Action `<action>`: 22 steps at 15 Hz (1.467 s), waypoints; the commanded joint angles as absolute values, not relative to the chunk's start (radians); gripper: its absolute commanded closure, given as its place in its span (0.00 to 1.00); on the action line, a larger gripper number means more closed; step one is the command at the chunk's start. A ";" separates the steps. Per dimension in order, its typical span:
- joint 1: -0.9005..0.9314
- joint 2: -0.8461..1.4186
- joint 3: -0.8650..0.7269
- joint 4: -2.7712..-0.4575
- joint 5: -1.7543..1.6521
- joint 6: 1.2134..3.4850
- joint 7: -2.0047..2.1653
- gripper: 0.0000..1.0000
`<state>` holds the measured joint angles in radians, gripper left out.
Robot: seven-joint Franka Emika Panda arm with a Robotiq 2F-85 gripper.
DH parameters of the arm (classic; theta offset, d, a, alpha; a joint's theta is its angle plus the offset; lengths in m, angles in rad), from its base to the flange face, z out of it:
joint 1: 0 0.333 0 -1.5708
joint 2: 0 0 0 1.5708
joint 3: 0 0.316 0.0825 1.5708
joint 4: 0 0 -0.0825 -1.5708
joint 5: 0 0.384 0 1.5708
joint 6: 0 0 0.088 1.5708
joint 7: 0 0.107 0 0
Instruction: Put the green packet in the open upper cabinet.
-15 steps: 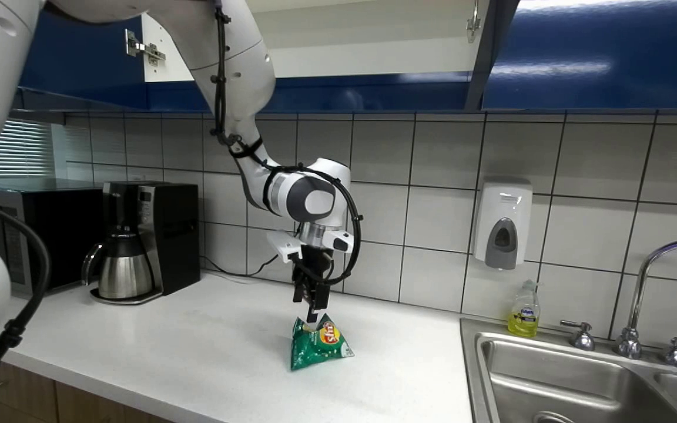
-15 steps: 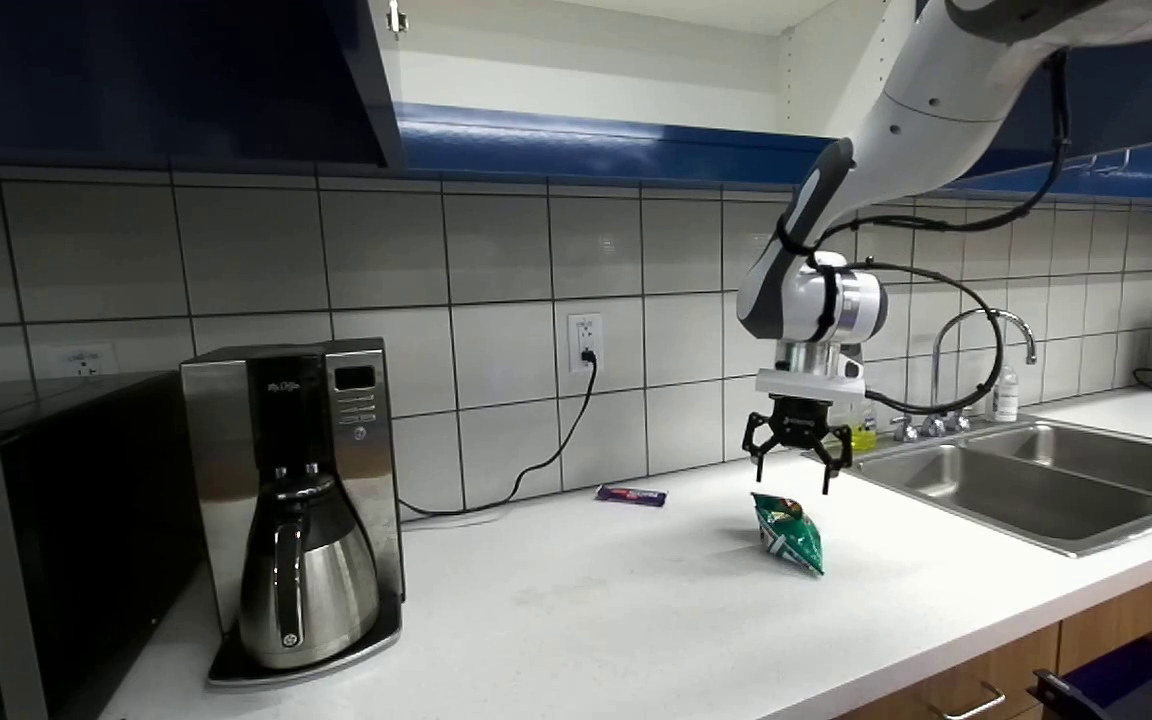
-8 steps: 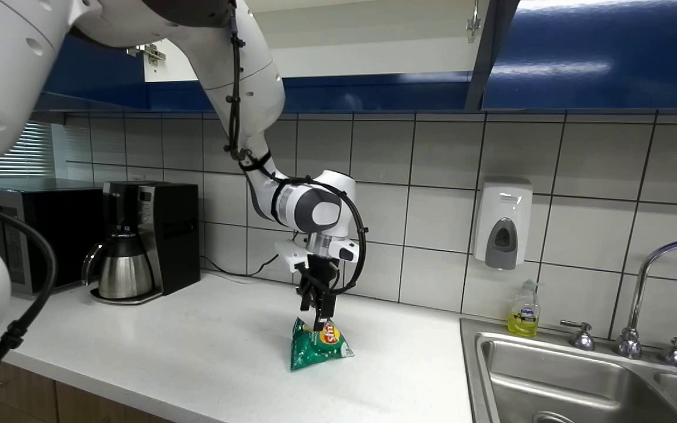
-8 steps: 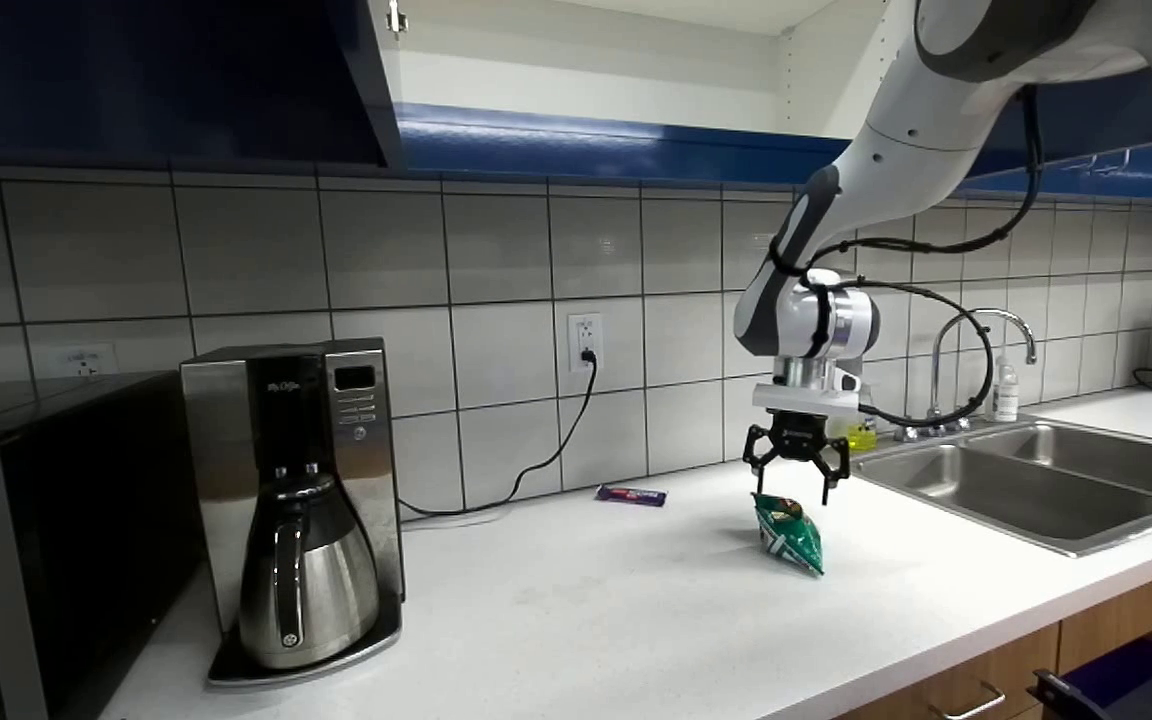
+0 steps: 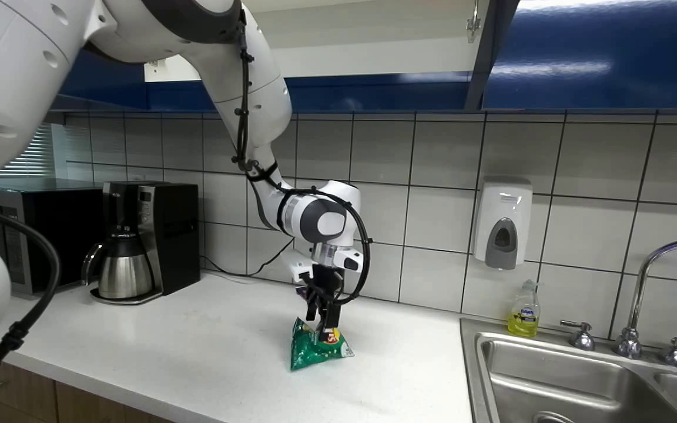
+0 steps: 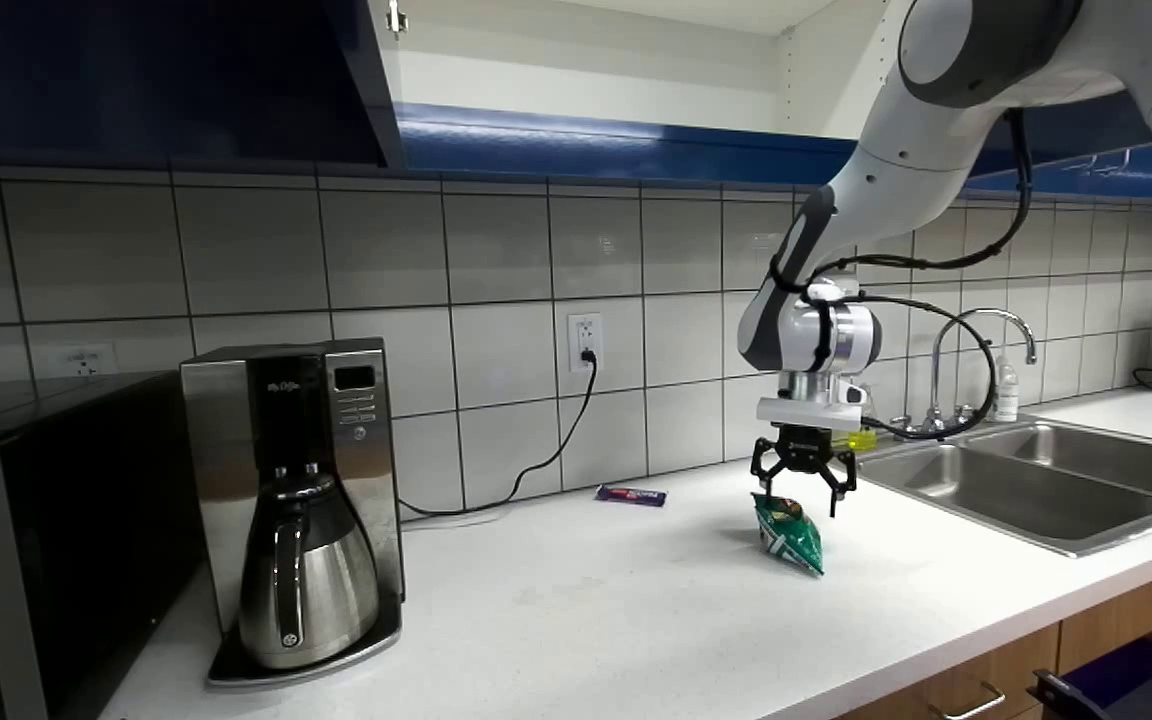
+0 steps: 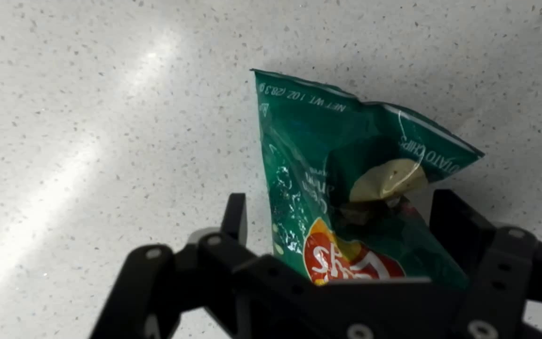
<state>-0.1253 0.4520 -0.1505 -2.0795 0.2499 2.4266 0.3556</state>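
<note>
Below wall tiles [image 6: 496, 250], a speckled counter [image 7: 167, 155] bears the green packet [image 6: 790, 538].

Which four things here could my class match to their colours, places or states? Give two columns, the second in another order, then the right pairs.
Column 1
1. chip bag
2. soap bottle
3. cabinet
4. hand

Column 2
A. yellow inside, by the sink
B. fingers spread apart
C. green, on the counter
D. overhead, standing open

Pairs: 1-C; 2-A; 3-D; 4-B
</note>
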 commanded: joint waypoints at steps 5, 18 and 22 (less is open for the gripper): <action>-0.119 0.494 -0.163 -2.043 0.251 2.443 0.402 0.00; -0.117 0.517 -0.164 -2.031 0.249 2.452 0.416 0.66; -0.115 0.518 -0.164 -2.028 0.248 2.451 0.417 0.95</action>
